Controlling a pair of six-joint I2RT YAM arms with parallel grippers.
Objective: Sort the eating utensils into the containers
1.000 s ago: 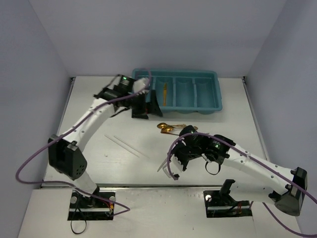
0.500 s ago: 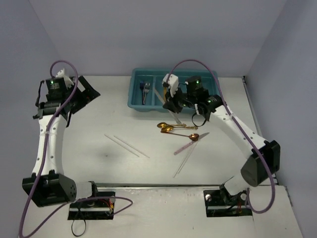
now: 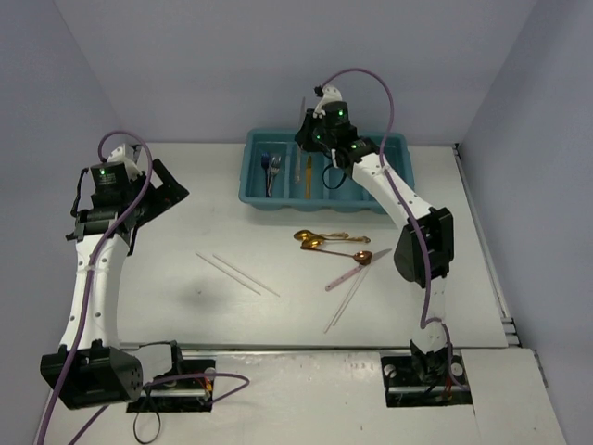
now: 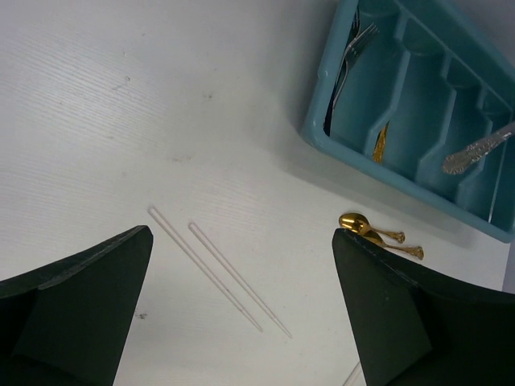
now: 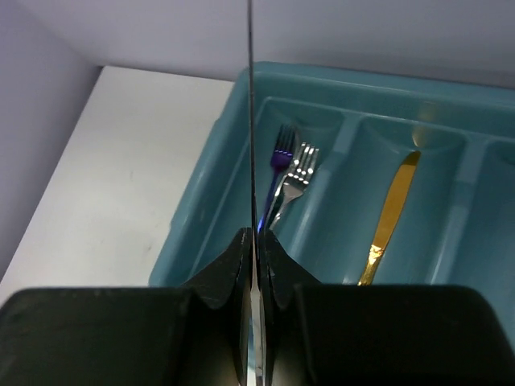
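The teal tray (image 3: 394, 199) stands at the back centre. A blue fork and a silver fork (image 3: 270, 170) lie in its left compartment and a gold knife (image 3: 309, 171) in the second. My right gripper (image 3: 313, 139) is shut on a silver knife (image 3: 302, 107) above the tray, blade pointing up and back, handle hanging over the third compartment. In the right wrist view the knife (image 5: 250, 121) is edge-on between the shut fingers (image 5: 233, 269), above the forks (image 5: 290, 165). My left gripper (image 3: 171, 184) is open and empty at the left. Two pale sticks (image 3: 237, 273) lie on the table.
Two gold spoons (image 3: 311, 239) lie in front of the tray, a third gold spoon (image 3: 364, 256) across a pinkish utensil (image 3: 345, 276), with two more pale sticks (image 3: 341, 309) below. The left wrist view shows the sticks (image 4: 219, 279), spoons (image 4: 362, 226) and tray (image 4: 318, 133). Walls close in the left, right and back.
My right gripper has risen from the tray's front edge to above its back left part, carrying the silver knife. My left gripper has shifted slightly and stays open.
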